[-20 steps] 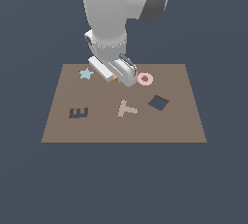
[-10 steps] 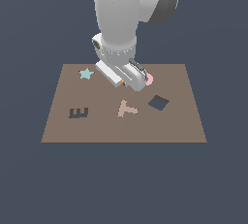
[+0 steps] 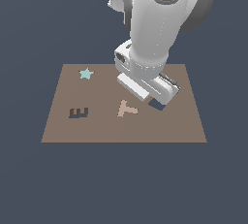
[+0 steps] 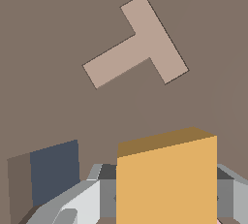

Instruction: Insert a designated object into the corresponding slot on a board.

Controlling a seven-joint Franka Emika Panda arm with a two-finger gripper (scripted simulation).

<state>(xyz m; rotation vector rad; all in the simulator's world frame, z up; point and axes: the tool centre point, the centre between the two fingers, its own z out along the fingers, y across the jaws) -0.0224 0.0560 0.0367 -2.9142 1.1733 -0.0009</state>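
the gripper (image 4: 164, 203) clenched the flat matte orange piece (image 4: 167, 179) above the smooth brown board (image 3: 58, 106), beside the dark navy slot (image 4: 54, 172) and a tan t-shape (image 4: 135, 43).

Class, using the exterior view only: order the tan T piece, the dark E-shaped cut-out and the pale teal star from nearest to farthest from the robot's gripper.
Measured from the gripper:
1. Tan T piece, just to the exterior view's left of it.
2. Pale teal star, at the board's far left corner.
3. Dark E-shaped cut-out, farthest left, on the near side; only slightly farther than the star.
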